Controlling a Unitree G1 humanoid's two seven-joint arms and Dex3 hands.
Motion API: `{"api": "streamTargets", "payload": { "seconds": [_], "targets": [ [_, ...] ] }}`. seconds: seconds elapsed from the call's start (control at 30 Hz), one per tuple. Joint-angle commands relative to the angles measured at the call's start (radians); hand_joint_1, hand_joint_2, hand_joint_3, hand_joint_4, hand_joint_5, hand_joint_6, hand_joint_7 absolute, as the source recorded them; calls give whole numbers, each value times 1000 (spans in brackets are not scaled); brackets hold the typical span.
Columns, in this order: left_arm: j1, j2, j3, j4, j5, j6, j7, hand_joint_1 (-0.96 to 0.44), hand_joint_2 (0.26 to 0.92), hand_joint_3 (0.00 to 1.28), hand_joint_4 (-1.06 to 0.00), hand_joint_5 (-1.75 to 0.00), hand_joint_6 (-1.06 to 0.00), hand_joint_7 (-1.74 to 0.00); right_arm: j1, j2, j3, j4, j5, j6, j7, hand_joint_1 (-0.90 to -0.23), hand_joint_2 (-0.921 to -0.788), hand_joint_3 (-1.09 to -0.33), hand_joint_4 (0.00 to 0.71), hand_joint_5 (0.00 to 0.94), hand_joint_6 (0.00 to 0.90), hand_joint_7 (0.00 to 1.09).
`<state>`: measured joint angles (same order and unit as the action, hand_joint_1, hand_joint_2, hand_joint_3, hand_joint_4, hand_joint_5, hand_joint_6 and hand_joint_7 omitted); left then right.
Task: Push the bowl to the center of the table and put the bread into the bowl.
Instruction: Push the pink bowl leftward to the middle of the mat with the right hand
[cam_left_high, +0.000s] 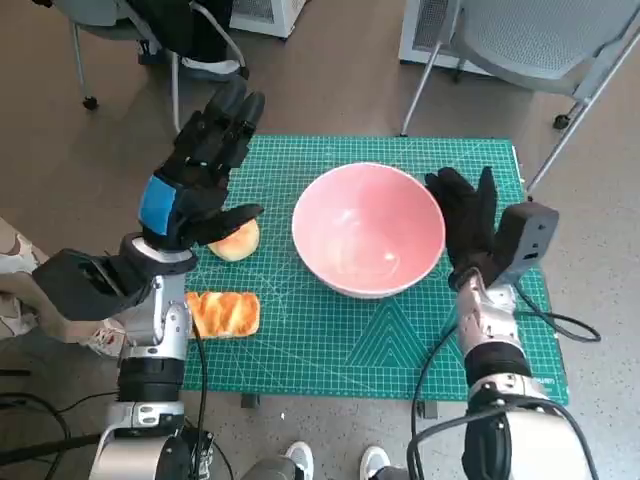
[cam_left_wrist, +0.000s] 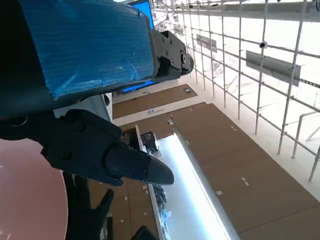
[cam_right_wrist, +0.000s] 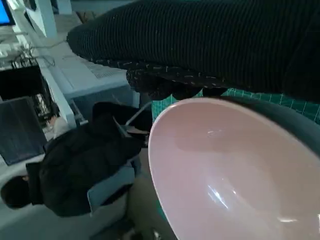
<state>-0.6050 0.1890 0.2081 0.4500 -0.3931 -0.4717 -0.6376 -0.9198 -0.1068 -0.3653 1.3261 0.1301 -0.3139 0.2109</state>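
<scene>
A glossy pink round bowl (cam_left_high: 368, 229) sits near the middle of the green gridded cutting mat (cam_left_high: 300, 340) (its printed markings too small to read). The gloved right hand (cam_left_high: 468, 215) rests flat against the bowl's right side, fingers straight, grasping nothing. The blue-taped left hand (cam_left_high: 200, 170) hovers with fingers spread, empty, above a round pale bun (cam_left_high: 236, 241). A flat golden toasted bread piece (cam_left_high: 224, 313) lies near the mat's left edge.

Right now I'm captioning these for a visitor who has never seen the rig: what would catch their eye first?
First, the big pink bowl, empty, near the middle of the green cutting mat. Next, the left hand with its blue-taped back, raised with fingers spread above a round bun; a flat golden pastry lies nearer the robot. The gloved right hand stands open against the bowl's right side.
</scene>
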Motion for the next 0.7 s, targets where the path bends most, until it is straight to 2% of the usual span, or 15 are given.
{"api": "streamTargets", "payload": {
  "seconds": [0.03,0.43,0.7],
  "targets": [
    [13,0,1,-23,-6,7,7,-463,921,77,-99,-1,-202,-89,8,10,6,15,-11,18,-5,-682,-921,-806,191,3,236,78],
    [13,-4,-4,-25,-3,7,13,-462,921,77,-103,-3,-195,-115,7,9,4,14,-17,17,-2,-706,-921,-794,182,0,236,76],
    [25,-6,-6,-38,-2,5,15,-461,921,76,-103,-2,-184,-138,10,-15,0,6,-13,-3,4,-702,-921,-794,186,2,237,75]
  ]
}}
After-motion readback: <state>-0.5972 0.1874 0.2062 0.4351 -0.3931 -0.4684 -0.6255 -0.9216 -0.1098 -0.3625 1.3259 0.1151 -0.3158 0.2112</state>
